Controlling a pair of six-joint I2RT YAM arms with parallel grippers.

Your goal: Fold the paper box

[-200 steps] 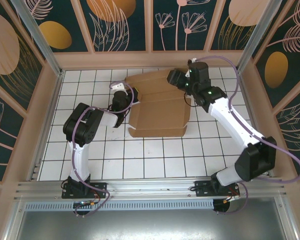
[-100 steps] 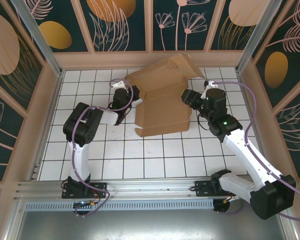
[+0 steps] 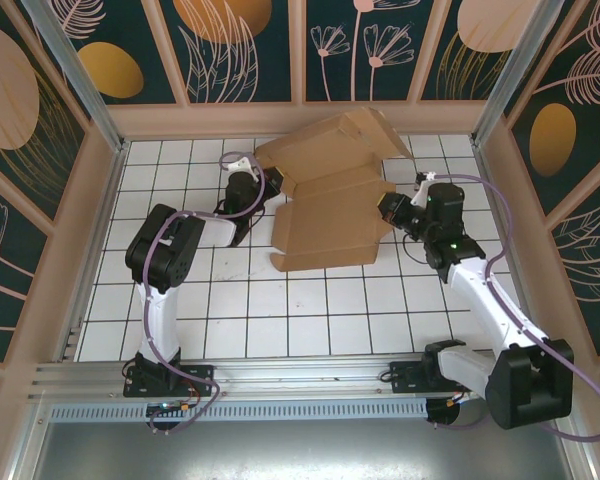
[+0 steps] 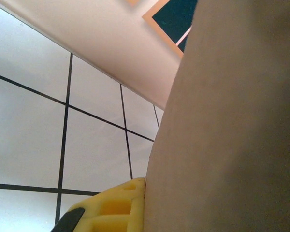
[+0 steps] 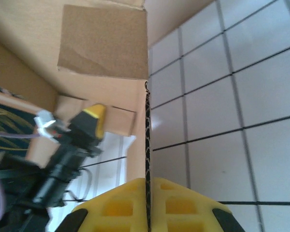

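Tiled table, half-folded brown paper box

Near half of desk: bare tiles, open passage across, between the two arms. Far centre blocked by paper box. Its raised flap stands close before the back wall, so the gap behind is tight. Left hand sits against the box's left edge; right hand is clamped on its right wall. Both flanks taken. Far left corner tiles open; also tiles just right of the box wall.
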